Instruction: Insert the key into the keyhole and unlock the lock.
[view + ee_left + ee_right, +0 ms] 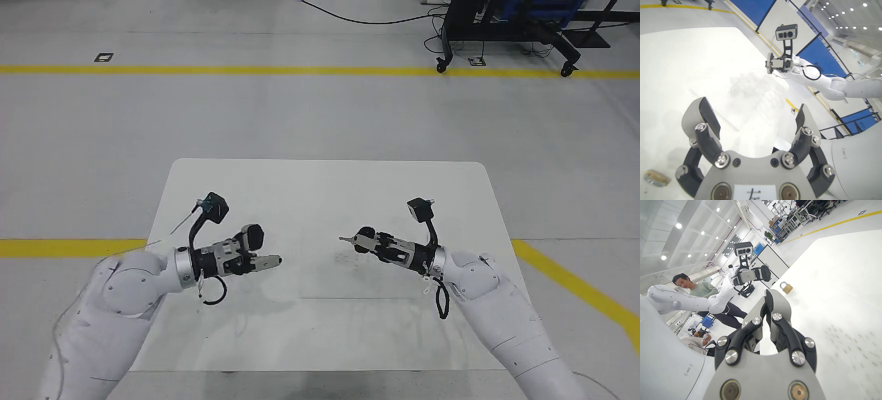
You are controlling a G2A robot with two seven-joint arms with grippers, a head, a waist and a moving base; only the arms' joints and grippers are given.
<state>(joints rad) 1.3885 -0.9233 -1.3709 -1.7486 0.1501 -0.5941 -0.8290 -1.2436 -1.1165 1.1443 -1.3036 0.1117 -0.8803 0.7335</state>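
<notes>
A brass padlock (pixel 786 287) with a silver shackle lies flat on the white table (pixel 330 190). It sits close below my left gripper (pixel 753 106), and its edge shows as a brass padlock (pixel 656 178) beside that gripper's base. The left gripper (pixel 270 262) hovers over the table's left half, open and holding nothing. My right gripper (pixel 766 294) is shut and points toward the left one across a gap. A thin metal tip, apparently the key (pixel 343 240), pokes out of the right gripper (pixel 350 241). A small tag on a string hangs under the right gripper (pixel 769 65).
The table's middle carries faint scuff marks (pixel 738 85). Its far half and front edge are bare. Yellow floor lines (pixel 300 69) run around the table, and a dark wheeled cart (pixel 510 30) stands far back right.
</notes>
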